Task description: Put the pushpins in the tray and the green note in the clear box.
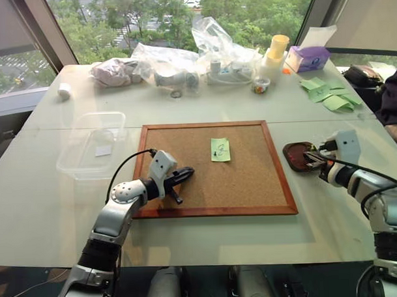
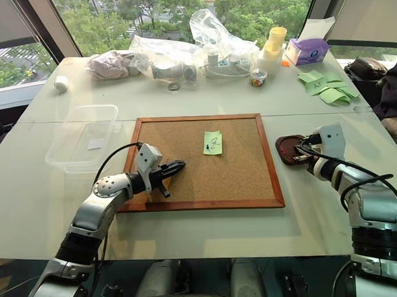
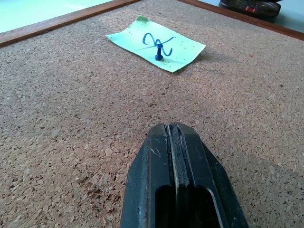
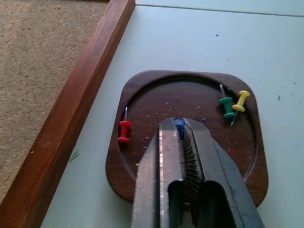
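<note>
Green note lies pinned on the corkboard by one blue pushpin.
Red, green and yellow pushpins lie in the wooden tray; the right gripper hangs over it, jaws narrowly parted around a blue pushpin head. The left gripper, jaws closed and empty, rests over the corkboard. The clear box sits left.

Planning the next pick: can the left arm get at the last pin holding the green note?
Probably yes. The left gripper, jaws shut, hovers over the corkboard, and bare cork lies between it and the blue pin in the green note.

A blue pushpin sits mostly hidden behind the jaws.
</note>
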Motion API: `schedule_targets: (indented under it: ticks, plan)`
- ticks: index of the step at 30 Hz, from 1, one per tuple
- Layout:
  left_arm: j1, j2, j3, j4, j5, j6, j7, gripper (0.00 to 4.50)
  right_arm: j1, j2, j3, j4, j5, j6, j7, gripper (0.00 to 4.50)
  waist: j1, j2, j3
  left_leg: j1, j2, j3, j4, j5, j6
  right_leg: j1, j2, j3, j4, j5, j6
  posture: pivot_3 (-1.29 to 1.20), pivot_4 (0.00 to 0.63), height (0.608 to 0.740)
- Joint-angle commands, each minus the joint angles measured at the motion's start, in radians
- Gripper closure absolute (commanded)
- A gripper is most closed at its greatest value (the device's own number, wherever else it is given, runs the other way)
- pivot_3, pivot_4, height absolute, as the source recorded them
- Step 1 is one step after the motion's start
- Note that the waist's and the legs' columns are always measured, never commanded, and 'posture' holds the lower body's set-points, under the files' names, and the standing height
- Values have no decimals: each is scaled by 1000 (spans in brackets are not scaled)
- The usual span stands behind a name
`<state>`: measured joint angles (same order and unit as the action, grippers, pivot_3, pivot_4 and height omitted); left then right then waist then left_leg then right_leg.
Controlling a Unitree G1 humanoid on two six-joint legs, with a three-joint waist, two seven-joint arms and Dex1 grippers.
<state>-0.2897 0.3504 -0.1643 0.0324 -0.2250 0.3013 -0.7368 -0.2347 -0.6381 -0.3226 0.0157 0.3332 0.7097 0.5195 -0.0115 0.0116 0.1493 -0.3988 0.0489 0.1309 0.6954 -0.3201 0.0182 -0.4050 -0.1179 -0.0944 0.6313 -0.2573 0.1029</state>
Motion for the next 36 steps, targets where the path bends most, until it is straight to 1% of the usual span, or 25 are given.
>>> schedule_targets:
  ticks: [1, 2, 3, 4, 5, 6, 12, 16, 20, 21, 24, 26, 31, 35, 36]
  plan:
    - [30, 4, -20, 44, 27, 25, 6, 4500, 0, -8, -12, -11, 1, -29, 0, 2298, 0, 0, 0, 0, 0, 0, 0, 0, 0, 0, 0, 0, 0, 0, 0, 0, 150, 740]
    - [31, 4, -20, 43, 26, 26, 6, 4500, 1, -10, -14, -13, 1, -30, 0, 1581, 0, 0, 0, 0, 0, 0, 0, 0, 0, 0, 0, 0, 0, 0, 0, 0, 150, 740]
    - [32, 5, -19, 42, 25, 26, 6, 4500, 0, -11, -20, -22, 6, -30, 0, 1310, 0, 0, 0, 0, 0, 0, 0, 0, 0, 0, 0, 0, 0, 0, 0, 0, 150, 740]
    - [33, 6, -18, 41, 25, 26, 6, 4500, -1, -14, -25, -34, 11, -27, 1, 734, 0, 0, 0, 0, 0, 0, 0, 0, 0, 0, 0, 0, 0, 0, 0, 0, 150, 740]
    - [34, 7, -17, 41, 25, 26, 6, 4500, -2, -17, -28, -47, 15, -24, 2, 342, 0, 0, 0, 0, 0, 0, 0, 0, 0, 0, 0, 0, 0, 0, 0, 0, 150, 740]
    - [34, 7, -17, 41, 24, 25, 6, 4500, -3, -20, -28, -60, 20, -20, 4, 97, 0, 0, 0, 0, 0, 0, 0, 0, 0, 0, 0, 0, 0, 0, 0, 0, 150, 740]
    - [29, 7, -17, 44, 24, 25, 6, 4500, -36, -17, 13, -217, 97, 47, 47, 97, 0, 0, 0, 0, 0, 0, 0, 0, 0, 0, 0, 0, 0, 0, 0, 0, 150, 740]
    - [22, 6, -16, 49, 25, 24, 6, 4500, -95, 45, 131, -344, 141, 110, 42, 97, -1, 0, 0, 0, 1, -1, 0, 0, 0, 0, 0, 0, 0, 0, 0, 0, 150, 740]
    - [20, 5, -16, 46, 24, 28, 9, 4500, -161, 132, 255, -364, 130, 128, 14, 97, 1, 1, 0, 0, 0, -1, 0, 0, 1, 0, 0, 0, 0, 0, 0, 0, 150, 740]
    - [19, 4, -15, 46, 23, 29, 10, 4500, -174, 148, 275, -357, 125, 128, 10, 97, 2, 1, 0, -1, 0, -1, 0, -1, 1, 0, -1, 0, 0, 0, 0, 0, 150, 740]
    - [25, 8, -12, 38, 24, 30, 14, 4500, -228, 209, 400, -271, 52, 77, 0, 97, -1, 1, 0, -1, 0, -1, 0, -1, 1, 0, -1, 0, 0, 0, 0, 0, 150, 740]
    - [27, 9, -10, 33, 25, 30, 17, 4500, -253, 233, 447, -212, 11, 41, -2, 97, 0, 1, 0, -1, 0, -1, 0, -1, 1, -1, -1, 0, 0, 0, 0, 0, 150, 740]
    - [46, 12, -6, 8, 22, 36, 32, 4500, -294, 296, 495, -37, -53, -75, 10, 97, -3, 1, 0, -1, 0, 0, 0, 2, -3, -1, -1, 0, 0, 0, 0, 0, 150, 740]
    - [54, 13, -4, -2, 21, 39, 42, 4500, -317, 332, 506, 70, -87, -138, 16, 97, -6, 1, 0, -1, 0, 1, 0, 3, -4, -1, 0, 0, 0, 0, 0, 0, 150, 740]
    - [53, 13, -3, -3, 20, 39, 44, 4500, -322, 338, 505, 88, -93, -149, 19, 610, -6, 1, 0, -1, 0, 1, 0, 3, -5, -1, 0, 0, 0, 0, 0, 0, 150, 740]
